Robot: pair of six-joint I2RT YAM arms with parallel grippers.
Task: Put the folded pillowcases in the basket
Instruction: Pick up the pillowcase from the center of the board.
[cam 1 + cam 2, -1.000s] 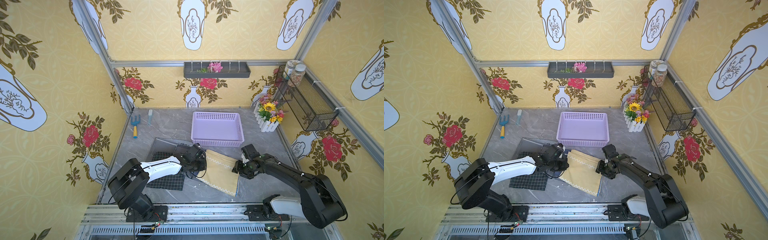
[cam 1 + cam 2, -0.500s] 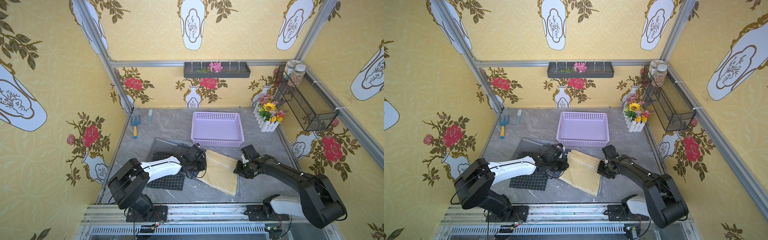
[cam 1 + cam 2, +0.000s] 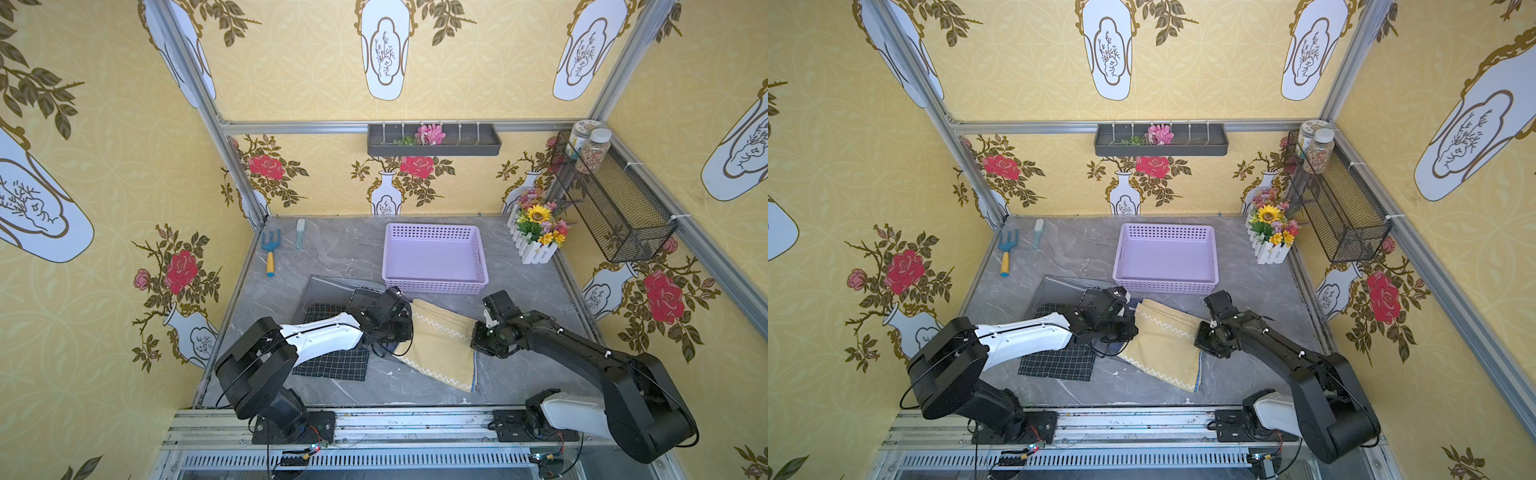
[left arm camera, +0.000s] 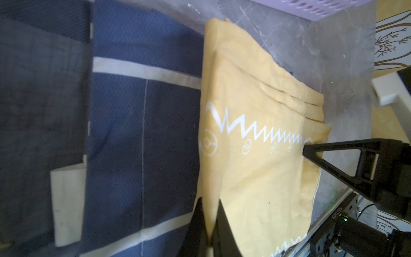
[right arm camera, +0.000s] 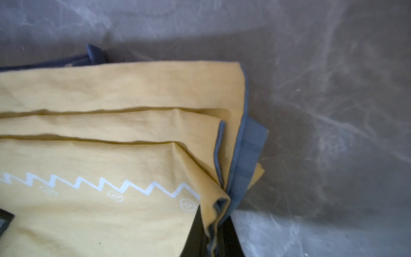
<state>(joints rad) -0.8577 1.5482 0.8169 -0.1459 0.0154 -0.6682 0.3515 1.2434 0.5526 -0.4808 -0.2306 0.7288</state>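
The folded pillowcase (image 3: 436, 345) (image 3: 1163, 345) is yellow with white zigzag trim and lies flat on the grey table, just in front of the basket. The basket (image 3: 434, 286) (image 3: 1165, 286) is lilac, shallow and empty. My left gripper (image 3: 404, 330) (image 3: 1127, 330) is shut on the pillowcase's left edge; the left wrist view shows yellow cloth (image 4: 255, 155) pinched between its jaws (image 4: 209, 200). My right gripper (image 3: 476, 345) (image 3: 1200, 343) is shut on the right edge, with bunched yellow and grey-blue layers (image 5: 111, 211) squeezed between its jaws (image 5: 214, 213).
A dark checked cloth (image 3: 332, 361) and a navy cloth with white stripes (image 4: 144, 133) lie under my left arm. A garden fork (image 3: 270, 249) and brush (image 3: 300, 235) lie at the back left, a flower box (image 3: 538, 232) at the back right. A mesh basket (image 3: 615, 199) hangs on the right wall.
My right gripper has closed on the pillowcase's right edge. The left gripper has stayed shut on the left edge, and the pillowcase has not moved.
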